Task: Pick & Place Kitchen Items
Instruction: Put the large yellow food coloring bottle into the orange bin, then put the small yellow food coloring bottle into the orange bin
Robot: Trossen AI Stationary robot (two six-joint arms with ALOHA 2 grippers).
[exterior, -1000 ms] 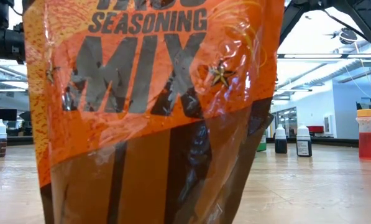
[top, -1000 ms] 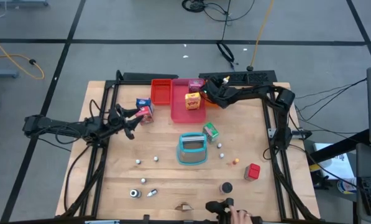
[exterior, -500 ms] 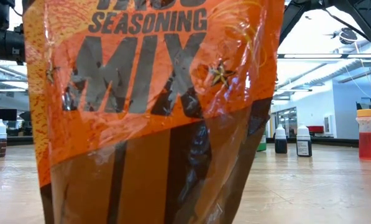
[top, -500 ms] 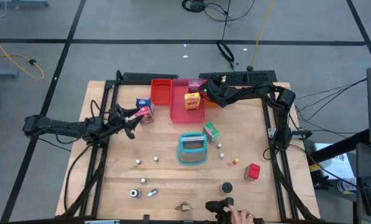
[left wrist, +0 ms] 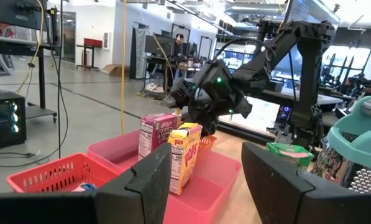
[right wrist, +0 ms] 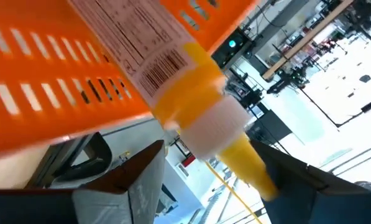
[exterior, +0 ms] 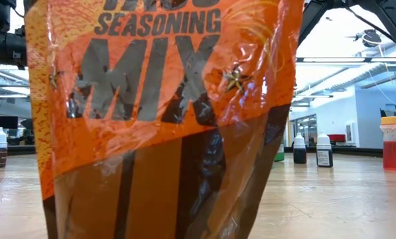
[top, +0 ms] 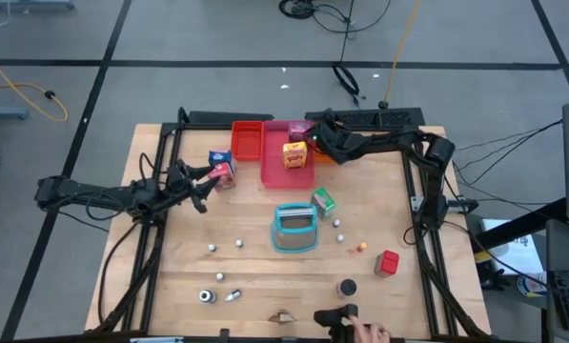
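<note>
My right gripper [top: 311, 130] is open over the far trays, by the orange tray [top: 326, 155]. In the right wrist view an orange bottle [right wrist: 173, 56] with a white barcode label lies between its fingers [right wrist: 208, 149], yellow end toward the camera. A yellow-pink carton [top: 295, 153] and a pink carton [top: 300, 127] stand in the pink tray [top: 276, 172]. My left gripper [top: 200, 188] waits open just left of the red-blue carton [top: 222, 170]. A green carton [top: 323, 200], a red cube [top: 388, 262] and small balls [top: 238, 244] rest on the table. My right gripper has the bottle's yellow end [right wrist: 250, 162] between its open fingers, and the bottle lies along them. Whether either finger touches it, I cannot tell.
The teal basket [top: 294, 230] sits mid-table and the red tray [top: 248, 140] is just left of the pink one. A black cap [top: 347, 286] and metal bits [top: 206, 295] lie near the front edge, where a person's hand [top: 368, 332] shows. An orange seasoning bag [exterior: 158, 113] blocks the low view.
My right gripper has shifted a little toward the table's far edge over the trays. Everything else has kept still.
</note>
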